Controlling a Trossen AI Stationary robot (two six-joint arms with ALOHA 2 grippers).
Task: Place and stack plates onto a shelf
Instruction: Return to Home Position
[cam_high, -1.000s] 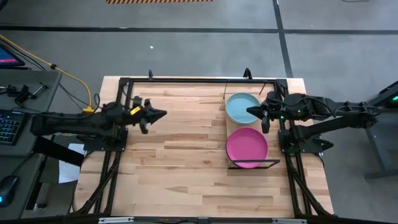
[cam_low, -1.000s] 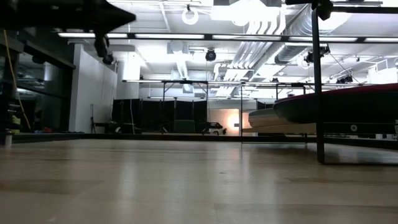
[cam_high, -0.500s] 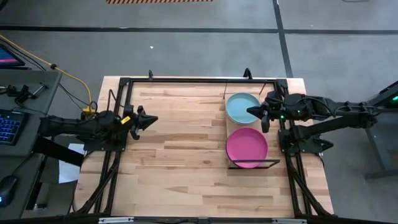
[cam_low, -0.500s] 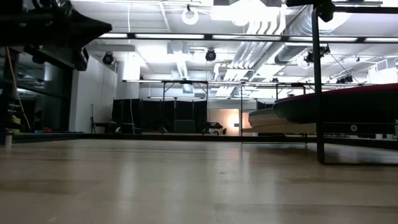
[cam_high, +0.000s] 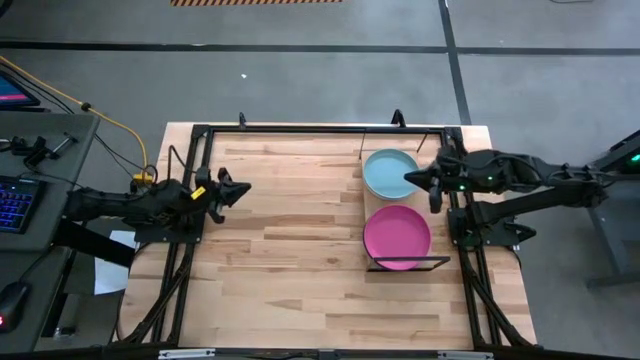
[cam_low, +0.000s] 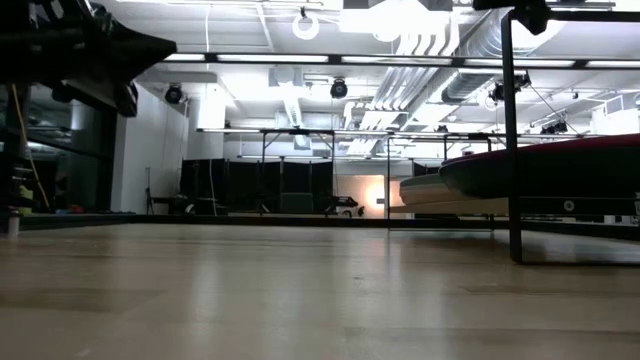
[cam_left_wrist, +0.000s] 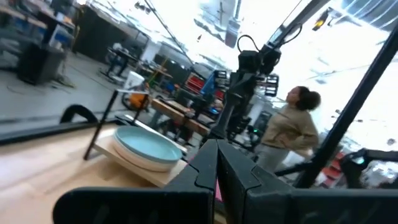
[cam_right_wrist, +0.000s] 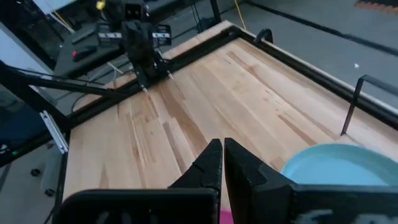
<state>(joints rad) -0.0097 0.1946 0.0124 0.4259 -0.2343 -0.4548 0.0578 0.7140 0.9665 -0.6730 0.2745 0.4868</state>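
Observation:
On the shelf (cam_high: 374, 207) at the table's right side stand two piles of plates. The light teal plate (cam_high: 390, 172) tops the far pile and the magenta pink plate (cam_high: 396, 237) tops the near one; the plates under them hardly show. My right gripper (cam_high: 408, 180) hovers shut over the teal plate's right rim, and the right wrist view shows that plate (cam_right_wrist: 339, 165) past its fingertips (cam_right_wrist: 222, 152). My left gripper (cam_high: 243, 187) is shut and empty above the table's left part, pointing at the shelf. Its wrist view shows the teal plate (cam_left_wrist: 146, 146) far off.
Bare wooden tabletop (cam_high: 300, 250) lies between the two arms. Dark frame rails run along the left, far and right edges. The shelf's wire leg (cam_low: 514, 150) stands at the right of the low view. A person (cam_left_wrist: 292, 130) stands in the room beyond the table.
My left gripper has drawn back toward the table's left edge, staying shut. My right gripper has shifted a little toward the right edge, off the teal plate's middle. The plates have not moved.

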